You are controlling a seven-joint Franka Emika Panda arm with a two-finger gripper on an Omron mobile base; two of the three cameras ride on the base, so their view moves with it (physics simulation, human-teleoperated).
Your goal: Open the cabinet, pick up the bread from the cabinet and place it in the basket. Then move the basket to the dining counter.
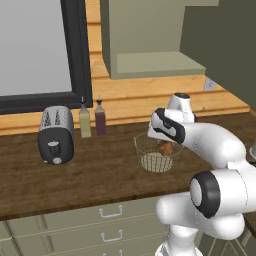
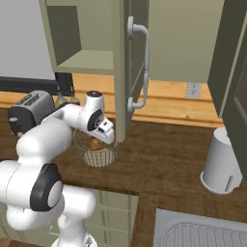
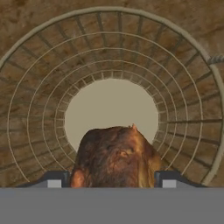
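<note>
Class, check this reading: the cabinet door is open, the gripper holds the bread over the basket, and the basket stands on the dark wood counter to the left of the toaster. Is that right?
One detail is wrong. In the left base view the basket stands to the right of the toaster, not the left. The rest holds: the cabinet door is open, and the gripper holds the bread over the basket on the dark wood counter.

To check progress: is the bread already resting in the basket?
No. The bread sits between the gripper fingertips, above the basket base.
</note>
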